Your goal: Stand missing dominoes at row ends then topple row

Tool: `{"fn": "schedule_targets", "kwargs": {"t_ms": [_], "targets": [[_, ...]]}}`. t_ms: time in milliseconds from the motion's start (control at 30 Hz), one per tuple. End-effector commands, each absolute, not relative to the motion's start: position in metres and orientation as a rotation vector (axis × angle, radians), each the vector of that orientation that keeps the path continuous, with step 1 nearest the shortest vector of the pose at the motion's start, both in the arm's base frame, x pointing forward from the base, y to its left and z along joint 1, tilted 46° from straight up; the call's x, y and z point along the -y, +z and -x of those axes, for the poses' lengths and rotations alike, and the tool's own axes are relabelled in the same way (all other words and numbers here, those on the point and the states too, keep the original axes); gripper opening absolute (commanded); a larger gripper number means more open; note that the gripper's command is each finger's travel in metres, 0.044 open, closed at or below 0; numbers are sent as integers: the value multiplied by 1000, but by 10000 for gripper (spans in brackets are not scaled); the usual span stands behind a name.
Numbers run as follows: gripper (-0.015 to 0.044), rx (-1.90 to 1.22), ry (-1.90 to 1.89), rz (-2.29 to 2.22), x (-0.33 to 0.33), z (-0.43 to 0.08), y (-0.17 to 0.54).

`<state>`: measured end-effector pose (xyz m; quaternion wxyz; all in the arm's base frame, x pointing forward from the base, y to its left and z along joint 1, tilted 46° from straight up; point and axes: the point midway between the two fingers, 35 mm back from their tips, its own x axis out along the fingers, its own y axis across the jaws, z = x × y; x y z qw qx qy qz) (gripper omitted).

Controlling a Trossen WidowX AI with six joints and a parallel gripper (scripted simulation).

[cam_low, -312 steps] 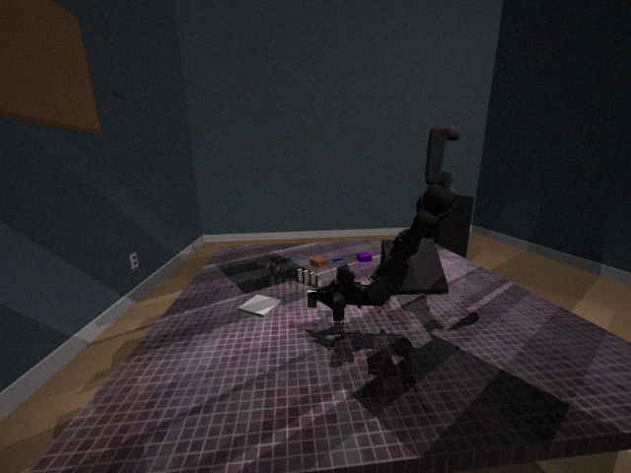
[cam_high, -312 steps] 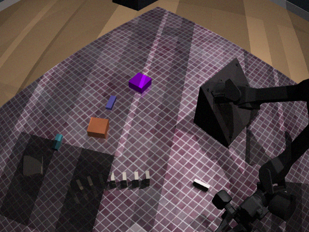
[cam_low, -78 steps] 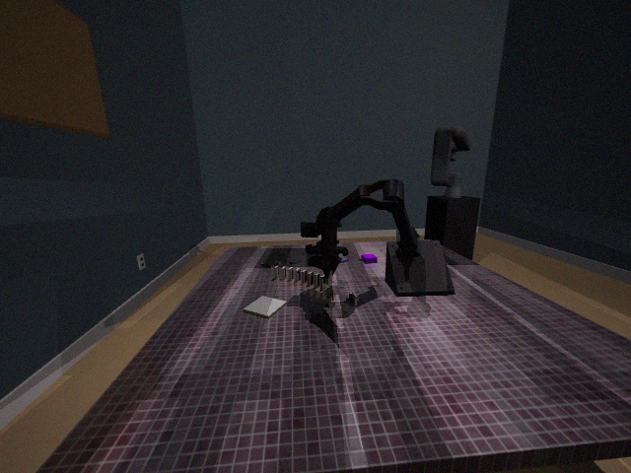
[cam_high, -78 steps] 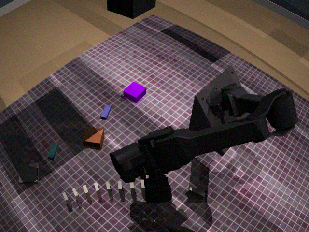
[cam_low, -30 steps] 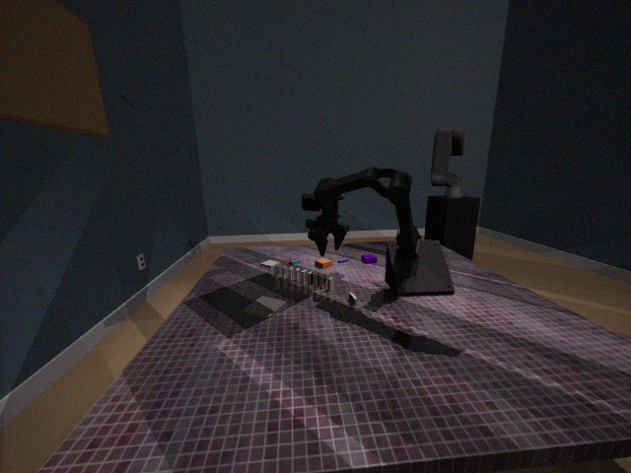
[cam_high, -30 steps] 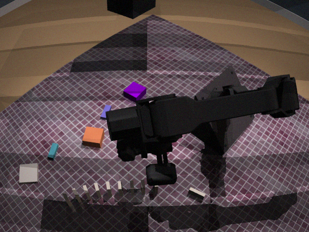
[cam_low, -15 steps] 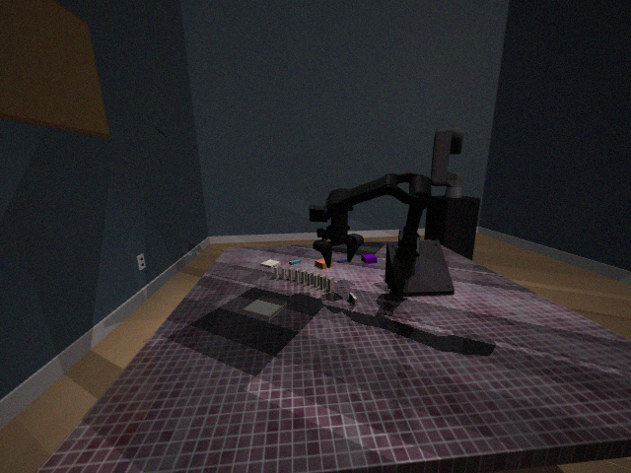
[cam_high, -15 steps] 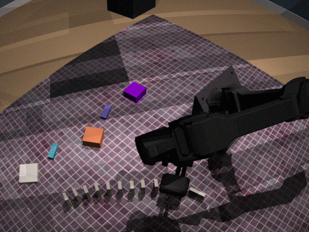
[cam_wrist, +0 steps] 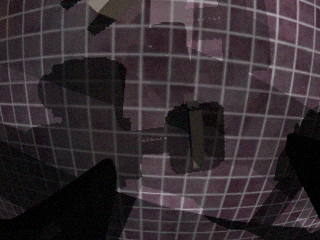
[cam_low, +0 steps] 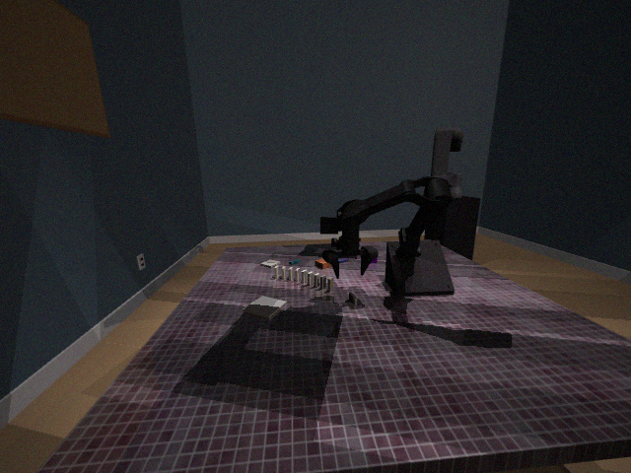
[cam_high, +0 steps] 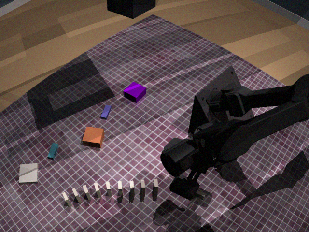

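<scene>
A slightly curved row of several cream dominoes (cam_high: 142, 189) (cam_low: 304, 277) stands upright; its near end domino (cam_high: 155, 189) (cam_low: 329, 284) is the one closest to the arm. Part of a domino (cam_wrist: 120, 9) shows at the top of the wrist view. A loose domino (cam_high: 203, 193) (cam_low: 353, 299) (cam_wrist: 197, 137) lies on a long narrow side, apart from the row, in shadow. My gripper (cam_low: 350, 276) (cam_wrist: 204, 156) is open and empty, raised above the table. In the wrist view its fingers lie to either side of the loose domino. In the top view the fingertips are mostly hidden.
An orange block (cam_high: 92, 137) (cam_low: 322, 263), purple block (cam_high: 134, 91), small blue block (cam_high: 105, 111), small teal block (cam_high: 53, 151) and flat white block (cam_high: 28, 172) lie behind the row. Another white block (cam_low: 265, 306) lies on its other side. The arm's base plate (cam_low: 425, 269) is at the right.
</scene>
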<state>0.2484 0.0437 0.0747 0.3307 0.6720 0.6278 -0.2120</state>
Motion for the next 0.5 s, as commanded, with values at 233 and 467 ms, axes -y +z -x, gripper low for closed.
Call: {"fn": "schedule_targets", "kwargs": {"t_ms": [233, 467], "targets": [[440, -1647, -560, -1772, -89, -254, 33], [440, -1648, -559, -1773, -95, -253, 31]]}}
